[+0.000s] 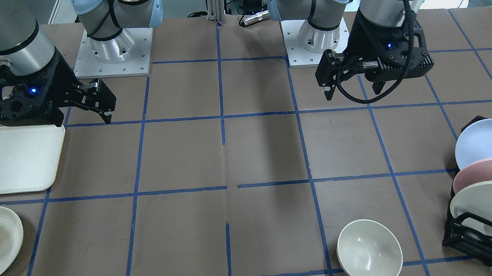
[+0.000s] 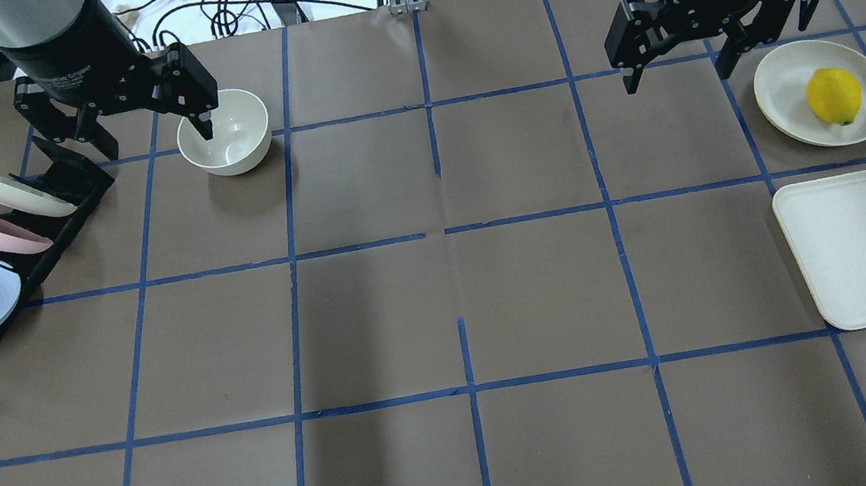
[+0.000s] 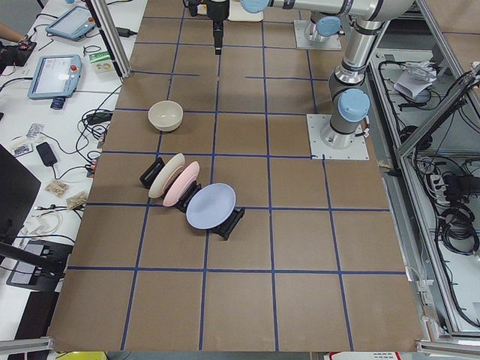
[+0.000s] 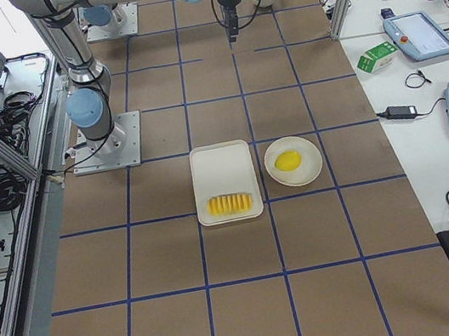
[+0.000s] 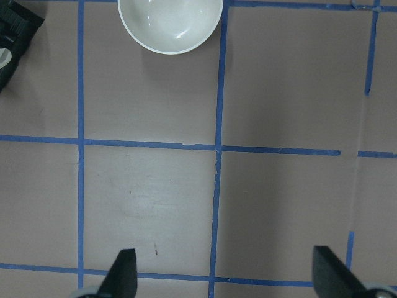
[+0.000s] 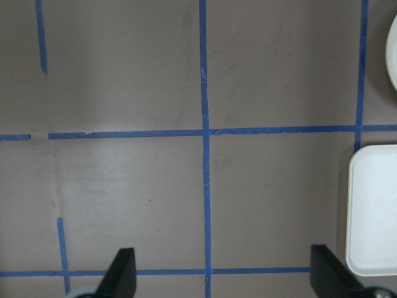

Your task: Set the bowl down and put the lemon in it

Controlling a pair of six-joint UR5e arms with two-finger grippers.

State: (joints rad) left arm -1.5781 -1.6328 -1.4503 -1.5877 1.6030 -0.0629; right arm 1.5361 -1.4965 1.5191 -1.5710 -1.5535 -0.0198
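currently left gripper (image 2: 155, 136) spread wide, bowl (image 2: 224, 132) ahead of it; right gripper (image 2: 675, 74) also spread, lemon (image 2: 834, 96) ahead-right on plate (image 2: 778, 95).

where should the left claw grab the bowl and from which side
Pinch the rim of the bowl, coming straight down from above, one finger inside and one outside. It sits upright, open and empty with a thin wall, so a rim pinch probably beats spanning its width. The left claw is open and nearest.
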